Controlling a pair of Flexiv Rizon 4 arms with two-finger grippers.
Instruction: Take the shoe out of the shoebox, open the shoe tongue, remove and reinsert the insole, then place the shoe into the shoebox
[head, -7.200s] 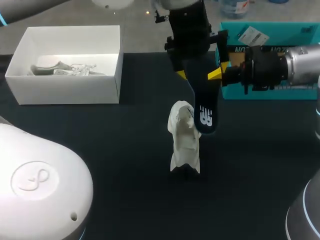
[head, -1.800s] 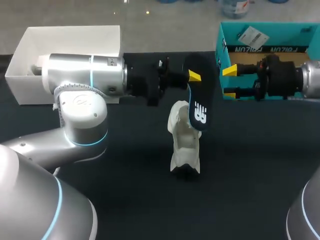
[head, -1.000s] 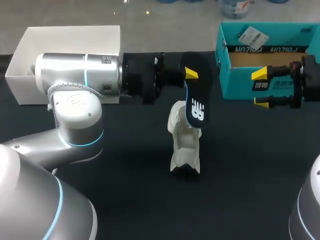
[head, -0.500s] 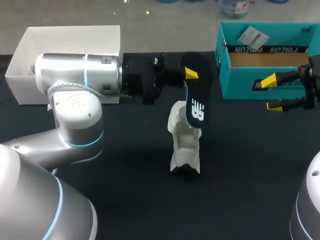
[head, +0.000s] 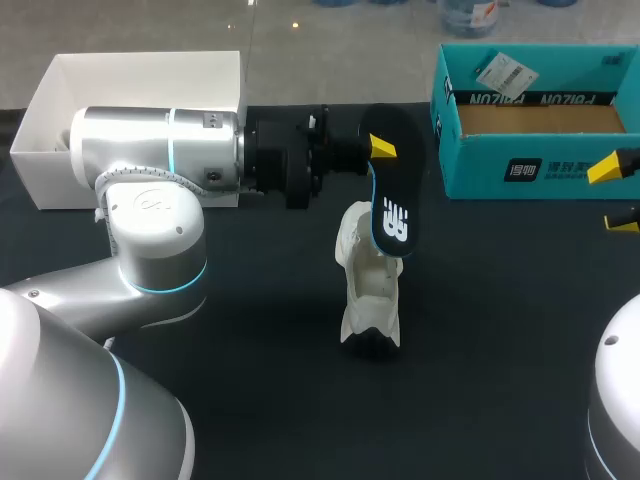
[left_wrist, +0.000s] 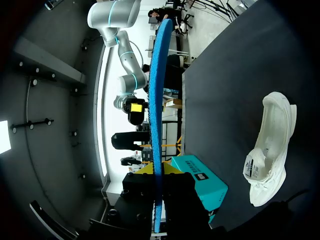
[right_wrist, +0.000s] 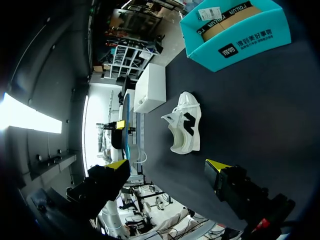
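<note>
The shoe (head: 368, 285) stands on the worktop (head: 500, 330), out of the shoebox (head: 500, 170) and just below the left fingers (head: 383, 148), which pinch the pulled-out insole (head: 392, 190), while the right fingers (head: 606, 168) hang wide open and empty beside the shoebox, so reinserting the insole and boxing the shoe are, I judge, left to do.

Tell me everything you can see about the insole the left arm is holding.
The insole is a thin foot-shaped pad, foam by the look, dark navy on the face turned up to the head camera, with a white logo near one end; edge-on in the left wrist view it shows bright blue. The left claw is shut on its other end, holding it in the air over the white shoe. The wrist view shows a clear gap between them.
</note>
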